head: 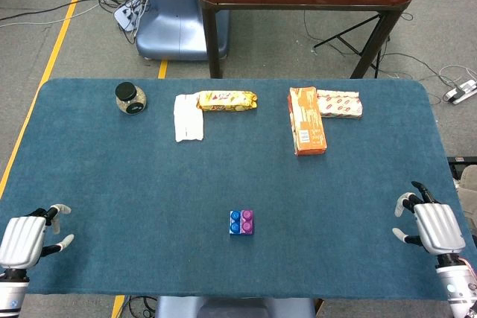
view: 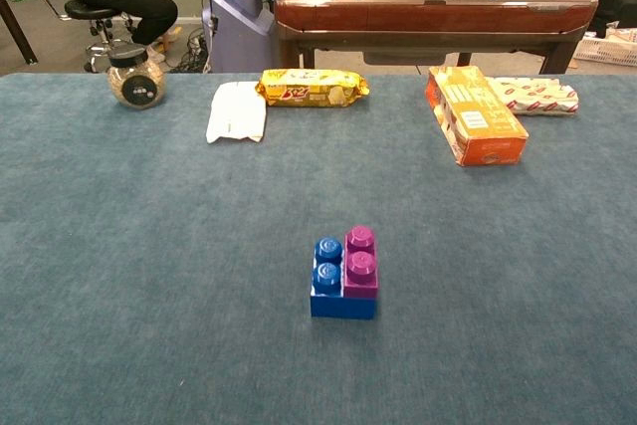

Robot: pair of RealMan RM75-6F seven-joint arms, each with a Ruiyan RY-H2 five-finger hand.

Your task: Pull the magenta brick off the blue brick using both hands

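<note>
Both my hands hover apart over the near corners of the felt-like blue table (head: 112, 184): left hand (head: 26, 240) and right hand (head: 432, 227), metallic, fingers loosely spread, apparently holding nothing. Between them, the studded plastic magenta brick (view: 360, 264) sits on the blue brick (view: 333, 291), its right half.

Small magenta plastic brick (view: 360, 258) seated on the right half of a studded blue plastic brick (view: 329, 284), on the teal carpeted bench (view: 149, 276).
</note>
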